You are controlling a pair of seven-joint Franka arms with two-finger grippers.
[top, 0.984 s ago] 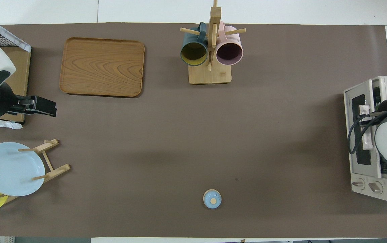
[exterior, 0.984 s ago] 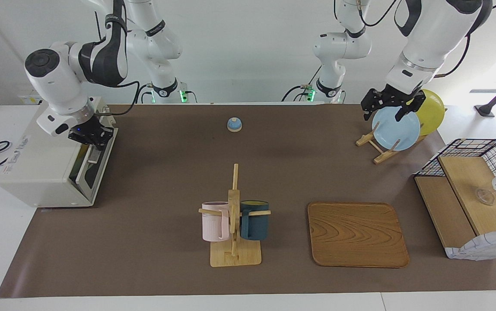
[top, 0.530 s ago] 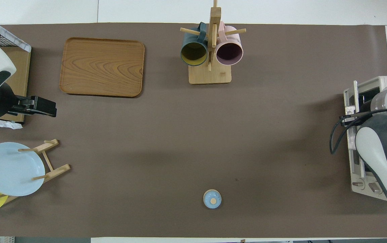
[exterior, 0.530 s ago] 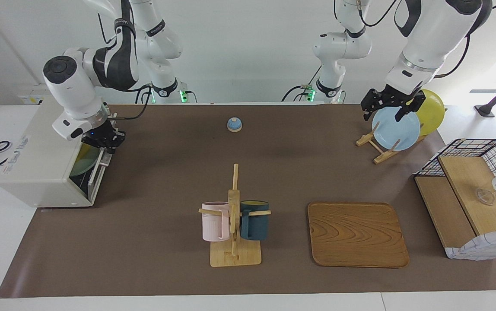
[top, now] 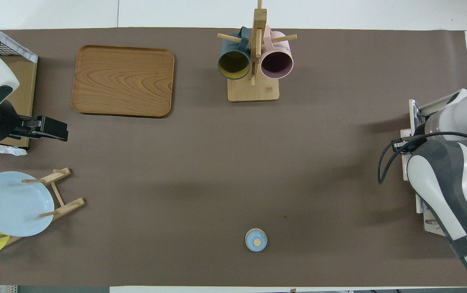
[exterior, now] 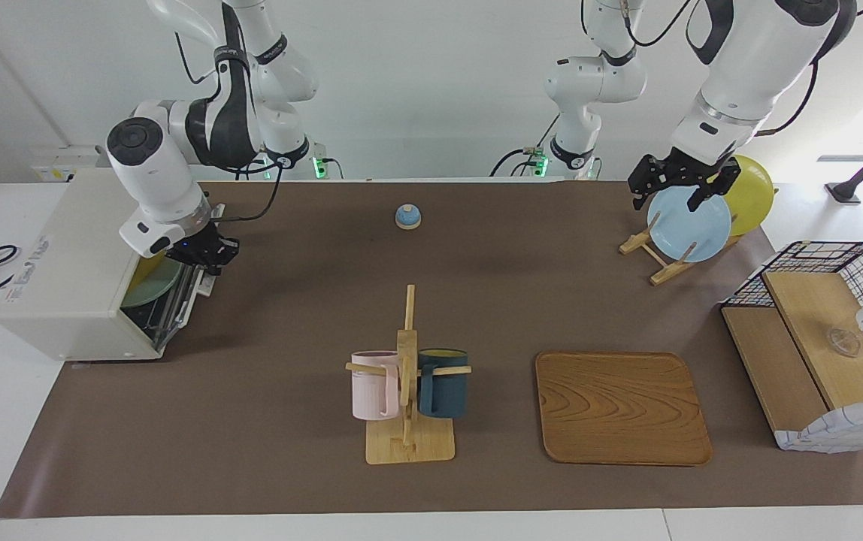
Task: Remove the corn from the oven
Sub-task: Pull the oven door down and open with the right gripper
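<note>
The right hand (exterior: pixel 210 259) is shut at the handle of the oven (exterior: pixel 78 282) door, which hangs half open. A bit of yellow inside may be the corn (exterior: pixel 147 264), deeper in than the hand. The left hand (exterior: pixel 676 180) waits over the plate rack (exterior: pixel 657 255); its grip is open.

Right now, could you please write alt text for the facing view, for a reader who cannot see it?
The right gripper is at the handle of the partly opened door of the white oven, at the right arm's end of a brown table. The left gripper waits over a blue plate in a wooden rack.
</note>
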